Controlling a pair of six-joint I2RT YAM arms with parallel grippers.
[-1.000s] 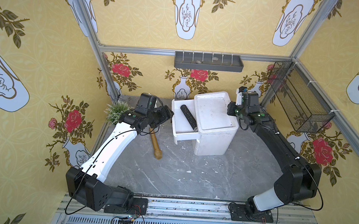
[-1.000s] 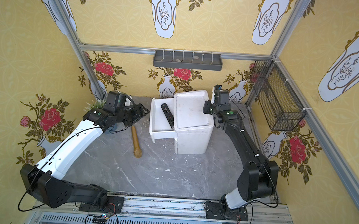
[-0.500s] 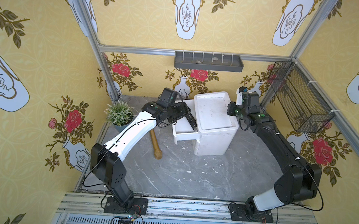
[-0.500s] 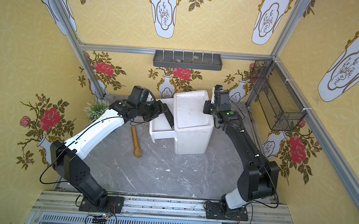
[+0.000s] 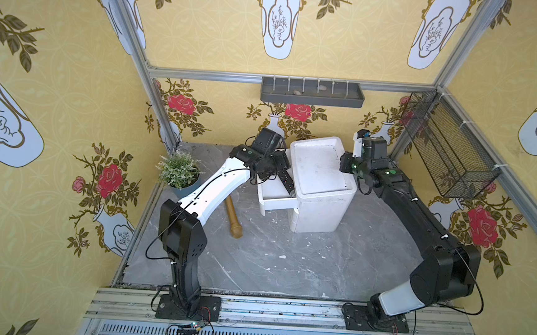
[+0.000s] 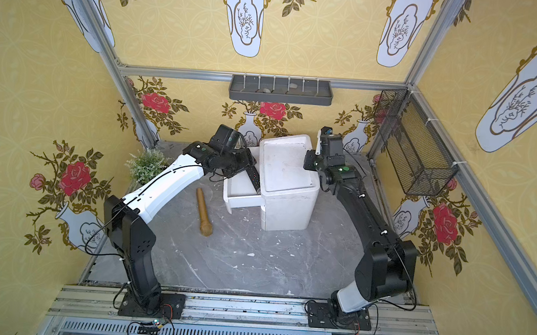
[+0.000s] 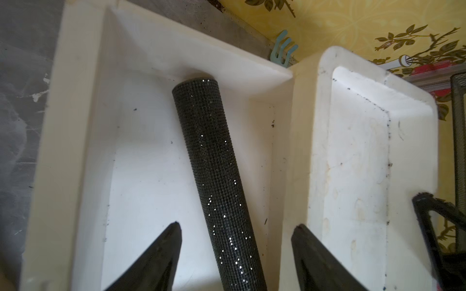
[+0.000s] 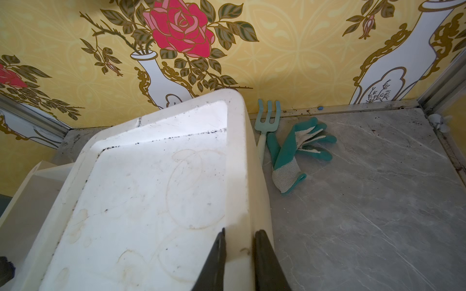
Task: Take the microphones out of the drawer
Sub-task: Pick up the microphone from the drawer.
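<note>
Two pincers are at work. My left pincer [image 7: 237, 224] hangs over the pulled-out drawer [image 7: 75, 126] with its tips apart, one either side of the black microphone [image 7: 214, 161]. It lies on the drawer floor, one end against an end wall, with bare floor along both sides. My right pincer [image 8: 240, 231] is clamped on the white cabinet [image 8: 151, 189] at its top rim. A gold microphone [image 5: 234, 216] lies on the bench [image 5: 286, 266] beside the drawer.
</note>
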